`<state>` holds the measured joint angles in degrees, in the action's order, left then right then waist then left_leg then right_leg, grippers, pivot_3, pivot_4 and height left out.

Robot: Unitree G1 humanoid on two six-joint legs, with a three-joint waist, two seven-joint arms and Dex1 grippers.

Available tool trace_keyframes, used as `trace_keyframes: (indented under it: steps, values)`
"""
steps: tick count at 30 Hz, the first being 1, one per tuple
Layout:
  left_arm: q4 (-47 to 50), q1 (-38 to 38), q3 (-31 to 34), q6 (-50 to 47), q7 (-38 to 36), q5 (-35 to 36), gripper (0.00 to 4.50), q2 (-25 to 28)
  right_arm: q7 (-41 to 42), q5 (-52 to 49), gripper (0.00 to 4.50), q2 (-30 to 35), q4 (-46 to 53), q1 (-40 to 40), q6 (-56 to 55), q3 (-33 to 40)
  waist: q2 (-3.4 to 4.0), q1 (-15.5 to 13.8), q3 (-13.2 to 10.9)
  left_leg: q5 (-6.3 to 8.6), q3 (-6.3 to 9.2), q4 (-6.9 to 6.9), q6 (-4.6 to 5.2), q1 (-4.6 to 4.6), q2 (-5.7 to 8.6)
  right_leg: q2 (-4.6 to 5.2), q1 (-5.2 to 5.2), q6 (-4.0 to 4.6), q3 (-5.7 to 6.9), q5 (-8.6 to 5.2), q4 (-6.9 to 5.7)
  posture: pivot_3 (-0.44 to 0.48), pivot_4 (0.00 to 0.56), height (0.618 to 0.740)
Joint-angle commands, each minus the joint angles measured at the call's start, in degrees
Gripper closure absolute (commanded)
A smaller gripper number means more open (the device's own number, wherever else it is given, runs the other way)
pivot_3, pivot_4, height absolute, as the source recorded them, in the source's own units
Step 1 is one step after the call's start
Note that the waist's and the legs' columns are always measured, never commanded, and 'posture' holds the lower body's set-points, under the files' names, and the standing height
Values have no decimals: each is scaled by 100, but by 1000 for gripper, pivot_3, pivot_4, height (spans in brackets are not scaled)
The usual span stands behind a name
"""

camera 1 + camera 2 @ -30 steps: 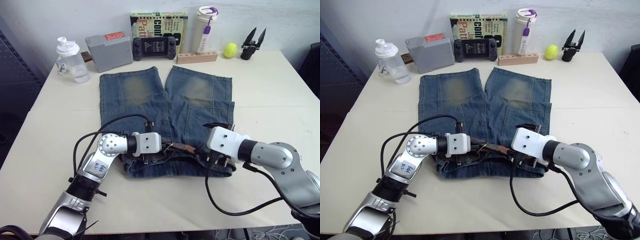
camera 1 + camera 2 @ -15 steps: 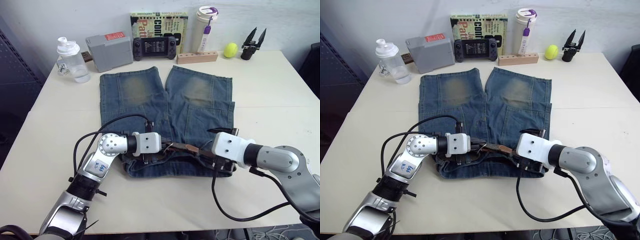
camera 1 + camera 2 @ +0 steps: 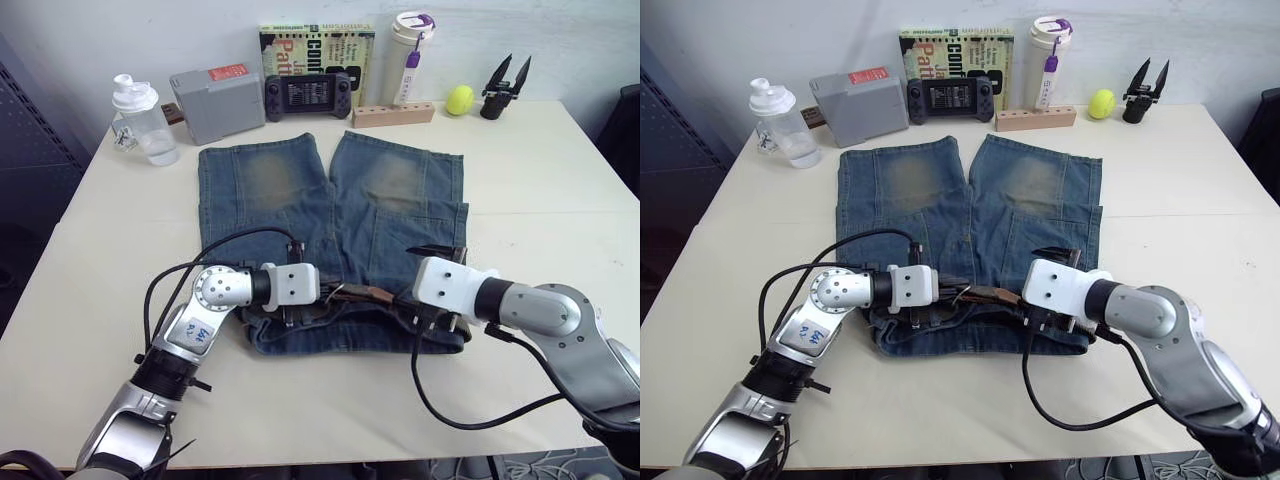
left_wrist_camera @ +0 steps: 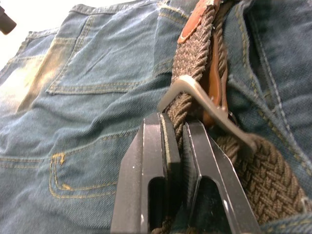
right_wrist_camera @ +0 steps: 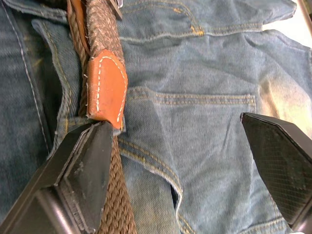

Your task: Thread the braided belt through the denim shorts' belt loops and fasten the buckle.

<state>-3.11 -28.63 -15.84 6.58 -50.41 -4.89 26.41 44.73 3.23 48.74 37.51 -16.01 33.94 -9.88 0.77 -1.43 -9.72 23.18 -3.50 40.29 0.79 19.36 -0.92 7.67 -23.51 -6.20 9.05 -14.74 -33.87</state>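
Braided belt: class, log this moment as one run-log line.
left gripper: shut on braided belt by buckle | right gripper: open over denim shorts

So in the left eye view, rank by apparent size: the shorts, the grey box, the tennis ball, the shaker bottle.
1. shorts
2. grey box
3. shaker bottle, close to the box
4. tennis ball

Left gripper (image 4: 181,141): jaws pinched nearly closed, arm bent inward. Right gripper (image 5: 180,165): jaws spread wide, forearm angled inward.

Arms hide most of the braided belt (image 3: 368,294).
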Motion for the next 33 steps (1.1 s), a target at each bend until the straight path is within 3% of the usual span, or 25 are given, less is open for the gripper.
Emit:
trace_keyframes:
  steps: [1, 11, 19, 33]
  values:
    - [125, 28, -130, 41, -11, 13, 4500, -67, -51, 3, 51, -178, 163, -241, -91, -95, 0, 3, 0, 0, 0, 0, 0, 0, 0, 0, 0, 0, 0, 0, 0, 0, 150, 726]
    - [128, 38, -110, -18, -16, 74, 4500, -99, 60, 145, 51, -131, 122, -127, -90, -46, 0, -3, 0, 0, 0, 0, 0, 0, -1, -1, 0, 0, 1, 0, 0, 0, 150, 726]
    - [558, 393, -39, -1146, -146, 701, 4500, -450, 69, 186, 51, -171, 280, 74, 2, -58, 0, -4, 0, 0, 0, 0, 0, 0, 0, 0, 0, 0, 0, 0, 0, 0, 150, 726]
    - [806, 699, -474, -1089, -404, 349, 4500, -159, 167, 37, 51, 8, 235, 183, 85, 409, 0, -12, 0, 0, 1, 1, 0, -1, 0, 1, 2, 0, 0, 0, 1, 0, 150, 726]
